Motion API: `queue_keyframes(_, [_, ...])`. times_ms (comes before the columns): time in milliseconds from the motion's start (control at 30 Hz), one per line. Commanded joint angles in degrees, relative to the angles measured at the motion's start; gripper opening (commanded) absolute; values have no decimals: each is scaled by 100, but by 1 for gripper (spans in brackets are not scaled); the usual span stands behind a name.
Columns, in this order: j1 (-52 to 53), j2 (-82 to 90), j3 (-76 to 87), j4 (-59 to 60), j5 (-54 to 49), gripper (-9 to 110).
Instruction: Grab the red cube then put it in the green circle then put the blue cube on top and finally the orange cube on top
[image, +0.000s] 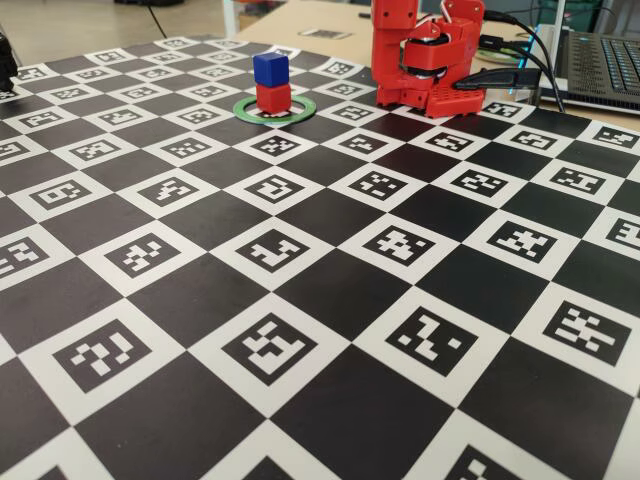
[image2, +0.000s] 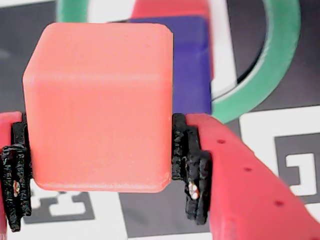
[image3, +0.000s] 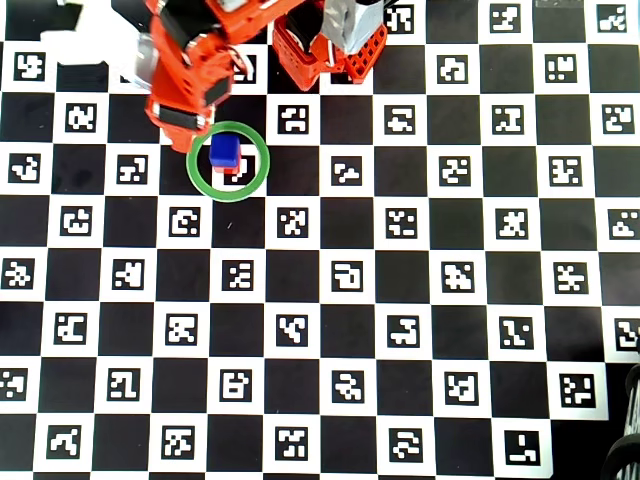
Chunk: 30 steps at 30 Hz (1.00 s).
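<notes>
The thin flat green ring (image: 275, 110) lies on the black-and-white marker-patterned table (image: 300, 300), and inside it stands the small matte red cube (image: 273, 98) with the small deep-blue cube (image: 270, 69) stacked squarely on top. In the wrist view the red claw (image2: 100, 170) is clenched on the small matte orange cube (image2: 100, 105) — black pads (image2: 192, 170) pressed to two opposite sides — with the ring and its stack just beyond it.
</notes>
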Motion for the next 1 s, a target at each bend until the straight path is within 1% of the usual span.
queue_keyframes(0, [-255, 457, -53, 26, 35, 11])
queue_keyframes(333, [-413, 905, 835, -79, 44, 11])
queue_keyframes(567, [-422, 1055, 1529, -589, 88, 11])
queue_keyframes(967, [-404, 1081, 2241, -1266, 44, 11])
